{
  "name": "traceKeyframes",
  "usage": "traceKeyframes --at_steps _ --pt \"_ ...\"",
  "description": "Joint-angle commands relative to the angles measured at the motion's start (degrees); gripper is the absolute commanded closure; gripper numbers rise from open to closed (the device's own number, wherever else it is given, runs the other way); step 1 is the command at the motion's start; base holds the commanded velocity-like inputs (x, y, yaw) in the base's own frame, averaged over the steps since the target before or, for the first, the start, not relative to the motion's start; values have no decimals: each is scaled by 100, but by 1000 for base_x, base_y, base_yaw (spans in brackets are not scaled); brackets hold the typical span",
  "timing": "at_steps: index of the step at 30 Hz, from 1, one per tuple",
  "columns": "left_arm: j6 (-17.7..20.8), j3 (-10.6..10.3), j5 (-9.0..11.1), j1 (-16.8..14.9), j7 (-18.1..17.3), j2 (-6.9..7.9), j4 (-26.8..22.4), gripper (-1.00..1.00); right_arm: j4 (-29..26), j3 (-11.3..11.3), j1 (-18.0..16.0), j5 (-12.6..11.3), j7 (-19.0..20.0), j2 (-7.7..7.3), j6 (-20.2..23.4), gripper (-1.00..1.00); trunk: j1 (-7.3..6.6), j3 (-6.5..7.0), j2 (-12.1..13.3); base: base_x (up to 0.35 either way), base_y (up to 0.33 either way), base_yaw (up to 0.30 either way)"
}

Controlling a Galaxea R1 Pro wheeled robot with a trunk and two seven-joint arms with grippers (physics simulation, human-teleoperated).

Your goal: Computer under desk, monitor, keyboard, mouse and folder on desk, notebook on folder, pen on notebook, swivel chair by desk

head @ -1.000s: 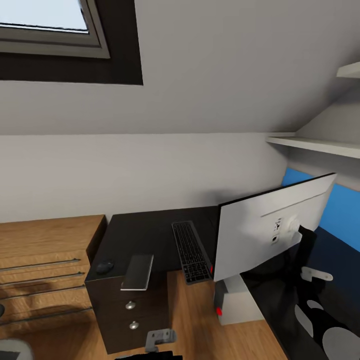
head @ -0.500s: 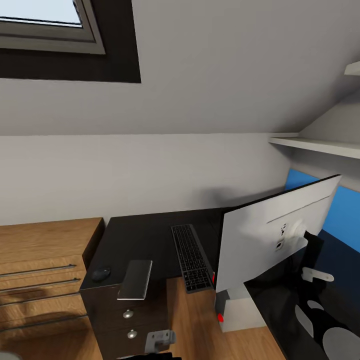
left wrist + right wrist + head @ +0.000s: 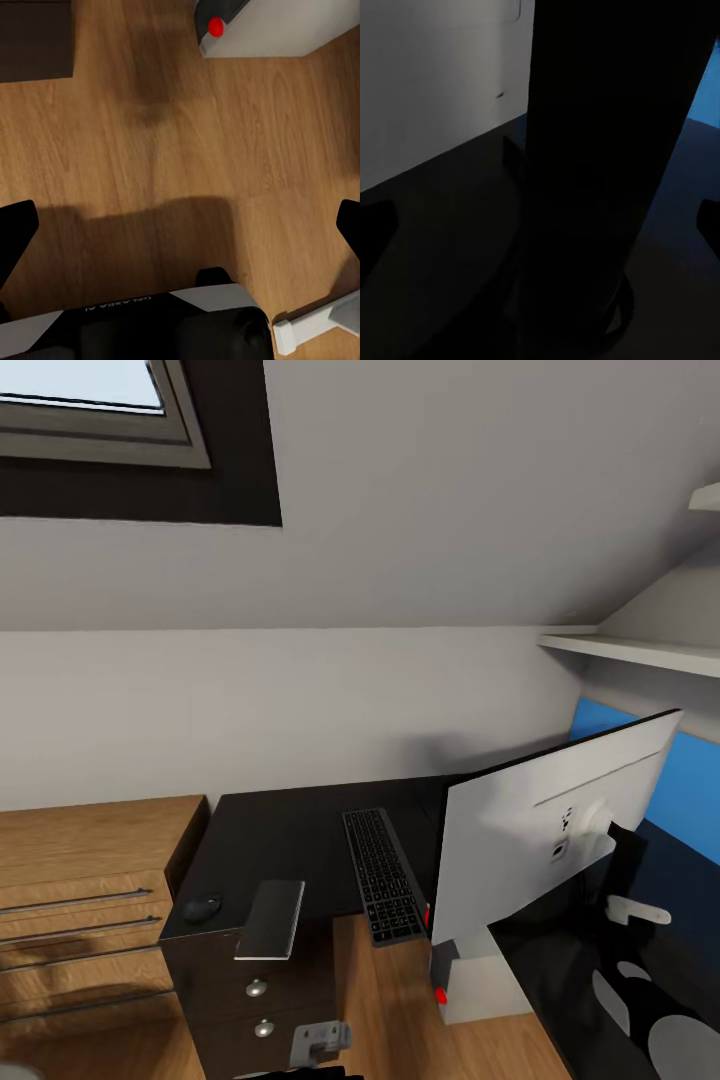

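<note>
The monitor point(image 3: 540, 830) stands on the black desk point(image 3: 290, 830) with its white back toward me. The keyboard point(image 3: 383, 872) lies to its left. The mouse point(image 3: 202, 907) and the notebook point(image 3: 272, 917) rest above the drawer unit. The computer point(image 3: 478, 980) sits on the floor under the desk, and its red dot point(image 3: 217, 28) is also in the left wrist view. My left gripper point(image 3: 180, 225) hangs open over the wood floor. My right gripper point(image 3: 540, 225) is open, its fingers either side of the monitor's dark stand point(image 3: 600, 150). Folder and pen are out of view.
A light-wood chest of drawers point(image 3: 90, 890) adjoins the desk's left end. A blue wall panel point(image 3: 685, 785) and white shelves point(image 3: 640, 652) are at the right. The sloped ceiling holds a window point(image 3: 90, 410). The dark drawer unit point(image 3: 36, 37) stands near the computer.
Since a second ago the head view has shifted slightly, and the monitor has edged a little to the right. Nothing has moved in the last half second.
</note>
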Motion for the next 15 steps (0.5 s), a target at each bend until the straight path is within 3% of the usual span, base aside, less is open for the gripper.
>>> traceKeyframes --at_steps 1,15 --pt "5 -8 57 -5 57 2 -7 -100 2 17 -5 -60 4 -8 -26 -100 0 -7 -5 0 0 0" --pt "5 -8 57 -5 57 2 2 -100 -4 6 -6 -86 -16 -112 -9 -100 0 -7 -5 0 0 0"
